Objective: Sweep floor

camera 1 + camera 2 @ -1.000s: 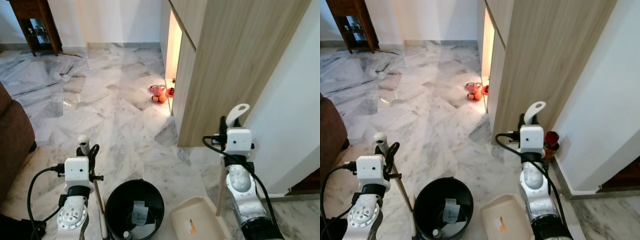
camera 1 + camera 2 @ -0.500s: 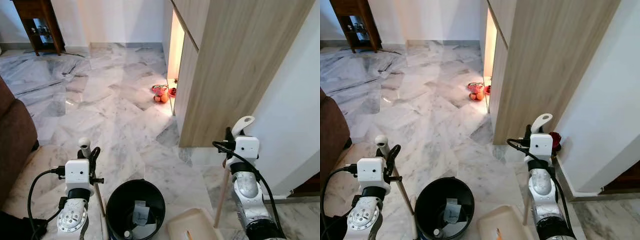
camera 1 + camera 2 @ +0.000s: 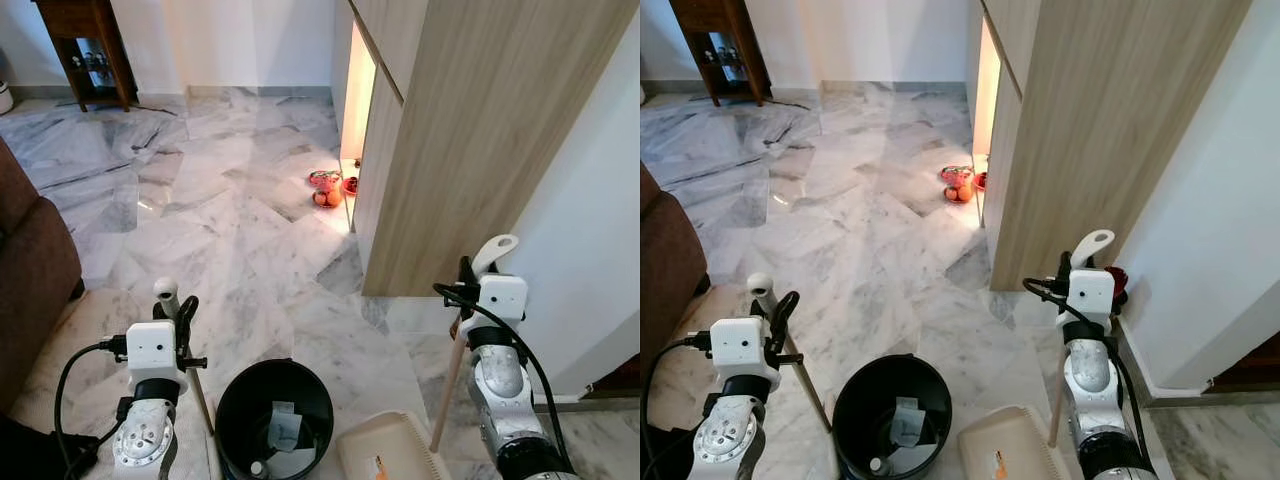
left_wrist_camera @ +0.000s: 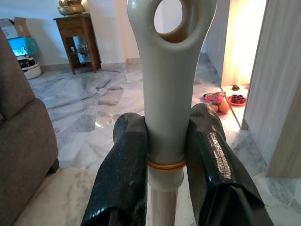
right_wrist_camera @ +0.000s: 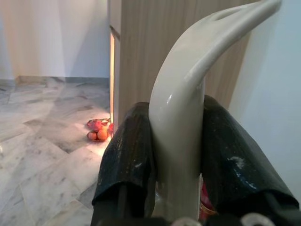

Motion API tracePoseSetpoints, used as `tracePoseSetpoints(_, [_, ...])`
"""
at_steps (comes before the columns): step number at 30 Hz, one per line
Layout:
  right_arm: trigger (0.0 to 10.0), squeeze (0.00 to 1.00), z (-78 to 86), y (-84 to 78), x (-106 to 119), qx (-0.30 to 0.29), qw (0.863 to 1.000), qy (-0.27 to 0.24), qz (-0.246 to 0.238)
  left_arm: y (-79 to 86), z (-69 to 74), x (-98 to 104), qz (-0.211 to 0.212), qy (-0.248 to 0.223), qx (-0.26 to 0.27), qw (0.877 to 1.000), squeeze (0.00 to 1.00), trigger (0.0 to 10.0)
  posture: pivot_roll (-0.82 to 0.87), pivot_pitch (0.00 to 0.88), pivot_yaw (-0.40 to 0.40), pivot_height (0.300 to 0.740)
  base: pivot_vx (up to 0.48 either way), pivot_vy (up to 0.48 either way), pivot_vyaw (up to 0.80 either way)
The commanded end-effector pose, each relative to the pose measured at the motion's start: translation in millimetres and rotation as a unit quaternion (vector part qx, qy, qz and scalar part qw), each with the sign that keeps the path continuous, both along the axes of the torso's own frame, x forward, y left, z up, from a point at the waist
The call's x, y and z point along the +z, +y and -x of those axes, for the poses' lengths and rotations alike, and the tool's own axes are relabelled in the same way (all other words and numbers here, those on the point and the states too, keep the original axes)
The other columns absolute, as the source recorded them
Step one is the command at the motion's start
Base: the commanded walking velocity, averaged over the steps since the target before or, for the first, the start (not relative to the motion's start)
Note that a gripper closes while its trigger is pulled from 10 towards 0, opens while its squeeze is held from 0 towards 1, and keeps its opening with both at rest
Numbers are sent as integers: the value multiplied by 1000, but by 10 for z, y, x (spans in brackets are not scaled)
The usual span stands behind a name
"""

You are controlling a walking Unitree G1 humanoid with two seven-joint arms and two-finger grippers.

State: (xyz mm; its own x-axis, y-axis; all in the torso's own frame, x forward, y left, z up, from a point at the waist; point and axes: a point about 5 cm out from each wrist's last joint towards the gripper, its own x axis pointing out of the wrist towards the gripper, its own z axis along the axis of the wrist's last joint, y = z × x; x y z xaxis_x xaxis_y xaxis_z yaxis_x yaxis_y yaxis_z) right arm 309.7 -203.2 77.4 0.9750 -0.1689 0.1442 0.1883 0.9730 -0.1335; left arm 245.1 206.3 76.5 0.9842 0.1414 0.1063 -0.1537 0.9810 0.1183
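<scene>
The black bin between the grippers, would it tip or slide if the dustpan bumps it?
The black bin is wide, low and nearly empty, so it's probably light and likelier to slide than tip. The polished marble floor probably gives little grip.

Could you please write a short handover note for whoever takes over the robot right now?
Left hand: shut on the broom handle, held upright by the robot's left side.
Right hand: shut on the dustpan handle; its wooden stick runs down to the cream dustpan on the floor in front of the robot.
Black bin: on the floor between the arms, with some paper scraps inside.
Done: both tools are gripped.
Left: whether any sweeping has happened cannot be told. A small pile of red and orange items lies beside the wooden cabinet ahead.
</scene>
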Motion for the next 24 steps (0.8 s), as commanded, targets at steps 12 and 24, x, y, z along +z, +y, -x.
tracePoseSetpoints(12, [10000,0,-35,8,98,-4,999,-31,-8,-68,-33,107,1,-25,-15,1000,0,10000,116,18,-17,740,0,0,0])
tracePoseSetpoints(24, [10000,0,-70,62,130,9,999,-35,-8,-70,-34,113,0,-25,-11,1000,0,10000,118,38,-20,740,0,0,0])
